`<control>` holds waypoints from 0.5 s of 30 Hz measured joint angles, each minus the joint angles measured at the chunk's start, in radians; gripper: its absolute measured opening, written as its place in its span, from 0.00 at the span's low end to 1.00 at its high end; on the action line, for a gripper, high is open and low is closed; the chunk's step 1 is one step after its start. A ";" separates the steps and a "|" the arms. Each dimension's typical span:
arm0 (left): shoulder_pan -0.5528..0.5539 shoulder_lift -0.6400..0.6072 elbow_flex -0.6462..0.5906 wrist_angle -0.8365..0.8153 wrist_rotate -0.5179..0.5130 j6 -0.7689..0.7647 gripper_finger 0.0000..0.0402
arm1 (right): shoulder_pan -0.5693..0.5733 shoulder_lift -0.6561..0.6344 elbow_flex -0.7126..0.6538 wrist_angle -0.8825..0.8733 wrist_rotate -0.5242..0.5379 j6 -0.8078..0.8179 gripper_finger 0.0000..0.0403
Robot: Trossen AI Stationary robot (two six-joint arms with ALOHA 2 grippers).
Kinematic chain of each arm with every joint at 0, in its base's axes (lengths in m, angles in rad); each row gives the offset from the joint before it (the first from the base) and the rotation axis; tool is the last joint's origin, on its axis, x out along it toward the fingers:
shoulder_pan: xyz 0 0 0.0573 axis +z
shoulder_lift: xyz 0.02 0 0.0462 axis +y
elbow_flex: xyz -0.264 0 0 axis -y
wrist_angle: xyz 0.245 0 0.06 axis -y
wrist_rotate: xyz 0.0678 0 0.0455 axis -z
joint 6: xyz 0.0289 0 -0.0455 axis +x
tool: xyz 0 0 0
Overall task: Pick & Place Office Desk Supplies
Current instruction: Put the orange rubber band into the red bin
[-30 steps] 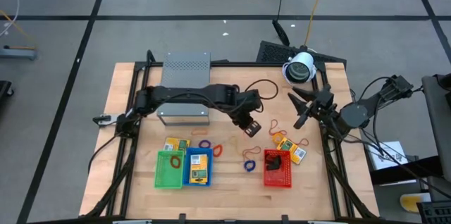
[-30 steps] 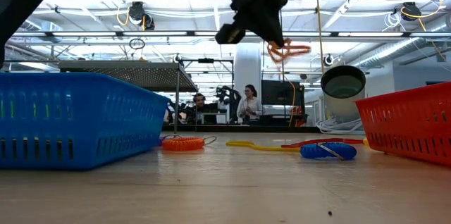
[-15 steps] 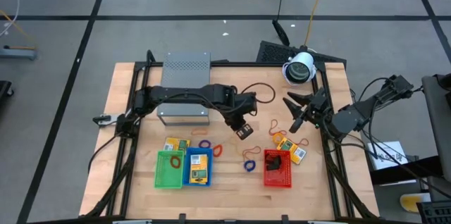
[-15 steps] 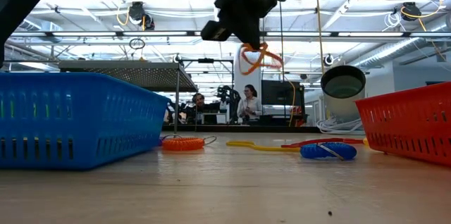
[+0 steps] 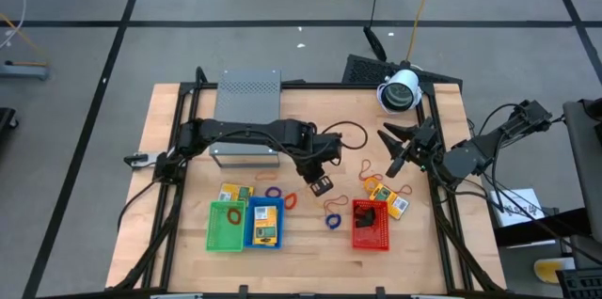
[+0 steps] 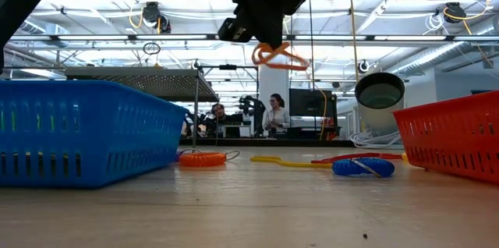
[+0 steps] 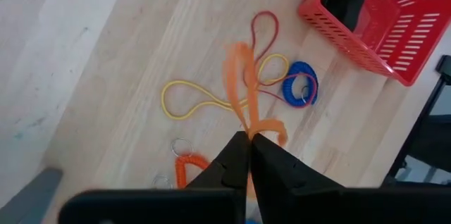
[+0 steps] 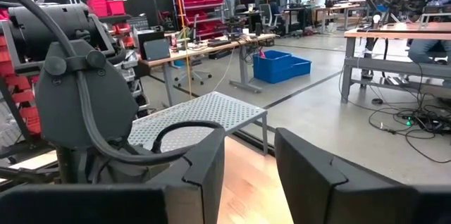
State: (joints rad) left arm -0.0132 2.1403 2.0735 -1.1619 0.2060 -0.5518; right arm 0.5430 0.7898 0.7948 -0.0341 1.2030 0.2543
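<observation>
My left gripper [image 5: 320, 183] hangs above the table's middle, shut on an orange rubber band [image 6: 279, 55]. Below it on the wood lie a yellow band [image 7: 204, 98], a red band [image 7: 265, 24], a blue coil [image 7: 300, 87] and an orange coil [image 7: 189, 168]. Yellow-orange packets [image 5: 388, 197] lie near the green basket [image 5: 235, 193] and beside the red basket. My right gripper [image 5: 400, 151] waits at the table's right edge, level, open and with nothing in it [image 8: 248, 160]. My left gripper pinches one end of the orange rubber band [image 7: 251, 128] between its two fingertips, coming from above and slanting down. The loop [image 6: 282, 58] hangs out beyond the fingers, lifted well clear of the table. It is slack and blurred.
A green basket [image 5: 226, 226], a blue basket [image 5: 264, 224] and a red basket [image 5: 371, 225] stand along the near side. A grey perforated metal box [image 5: 247, 116] stands at the far left. A white camera [image 5: 402, 90] sits at the far right.
My left gripper has carried the orange band toward the table's left and near edges, tipping a little. The band has stayed lifted and swings below the fingers.
</observation>
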 joint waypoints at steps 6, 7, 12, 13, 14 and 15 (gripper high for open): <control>0.002 0.000 0.000 -0.001 0.003 -0.006 0.06 | 0.000 0.000 0.000 0.003 0.000 0.000 0.29; 0.002 0.000 0.000 -0.001 0.004 -0.006 0.03 | 0.000 0.000 0.000 0.005 0.000 0.000 0.29; 0.002 0.000 0.000 -0.001 0.003 -0.014 0.01 | 0.000 0.000 0.000 0.007 0.000 0.000 0.29; 0.002 0.000 0.000 -0.002 -0.001 -0.020 0.01 | 0.000 0.000 0.000 0.007 0.000 0.000 0.29; 0.002 0.000 0.000 -0.001 -0.006 -0.027 0.01 | 0.000 0.000 0.000 0.007 0.000 0.000 0.29; 0.002 0.000 0.000 -0.001 -0.008 -0.027 0.02 | 0.000 0.000 0.000 0.007 0.000 0.000 0.29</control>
State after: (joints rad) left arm -0.0109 2.1403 2.0731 -1.1633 0.1978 -0.5785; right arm 0.5430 0.7898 0.7948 -0.0269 1.2031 0.2538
